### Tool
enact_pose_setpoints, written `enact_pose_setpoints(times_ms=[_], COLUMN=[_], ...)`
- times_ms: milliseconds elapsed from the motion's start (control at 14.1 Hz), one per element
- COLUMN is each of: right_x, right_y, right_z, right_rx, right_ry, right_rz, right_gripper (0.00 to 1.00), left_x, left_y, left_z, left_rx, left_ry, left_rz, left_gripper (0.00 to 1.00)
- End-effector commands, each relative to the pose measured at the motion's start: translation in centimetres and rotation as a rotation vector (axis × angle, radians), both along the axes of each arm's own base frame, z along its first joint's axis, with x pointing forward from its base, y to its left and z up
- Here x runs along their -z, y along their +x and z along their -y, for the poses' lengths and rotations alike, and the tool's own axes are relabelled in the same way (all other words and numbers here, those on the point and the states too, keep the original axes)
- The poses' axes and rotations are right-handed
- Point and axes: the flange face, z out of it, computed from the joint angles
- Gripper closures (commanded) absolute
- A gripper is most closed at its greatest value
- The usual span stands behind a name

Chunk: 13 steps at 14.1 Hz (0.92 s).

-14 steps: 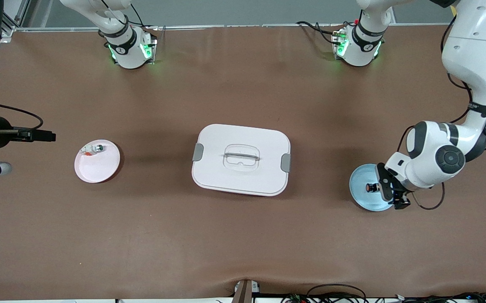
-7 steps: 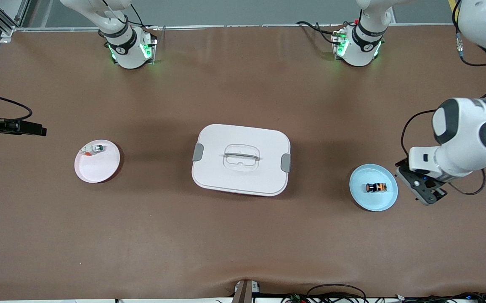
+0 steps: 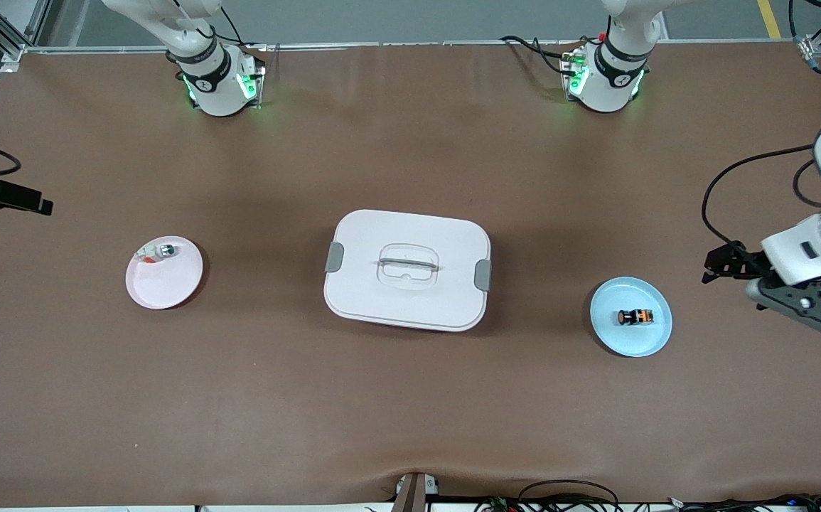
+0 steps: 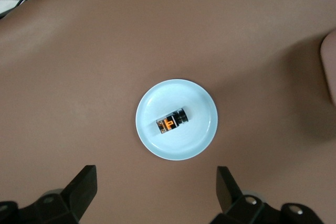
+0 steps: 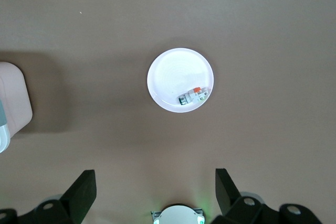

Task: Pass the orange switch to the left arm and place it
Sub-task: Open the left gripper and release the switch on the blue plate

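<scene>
Orange switch (image 3: 635, 316) lying on its side on the blue plate (image 3: 613, 334), toward the left arm's end of the counter (image 3: 410, 398). White box (image 3: 407, 269) mid-counter, lid on, well apart from both plates. Pink plate (image 3: 161, 284) toward the right arm's end, carrying a small silver-and-white part (image 3: 158, 251) at its rim. Left gripper (image 4: 155, 192) up over the counter beside the blue plate, jaws spread, holding nothing. Right gripper (image 5: 152, 192) high above the counter near the pink plate, jaws spread and empty.
</scene>
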Motion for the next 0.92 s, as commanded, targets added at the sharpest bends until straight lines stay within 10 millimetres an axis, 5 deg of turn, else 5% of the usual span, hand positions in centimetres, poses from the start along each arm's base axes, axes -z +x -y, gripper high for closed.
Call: enact_pose_setpoints(times_ms=[0, 284, 497, 852], right_x=[-1.0, -1.8, -1.4, -2.1], right_y=[-1.4, -2.6, -4.8, -6.0], right_z=[0.8, 0.2, -0.3, -1.9], right_rx=[0.020, 0.012, 0.013, -0.014], right_ry=[0.022, 0.015, 0.008, 0.009], right_rz=[0.016, 0.039, 0.101, 0.107], right_gripper=[0.00, 0.00, 0.00, 0.00], left_x=[-4.0, -7.8, -10.1, -12.3], left_y=[-1.0, -3.3, -5.3, -8.6], left_z=[0.1, 1.2, 5.0, 4.0], left_rx=[-0.150, -0.363, -0.368, -0.375], left_ry=[-0.031, -0.016, 0.004, 0.065], left_rz=[-0.043, -0.103, -0.104, -0.154], left_gripper=[0.00, 0.00, 0.00, 0.00])
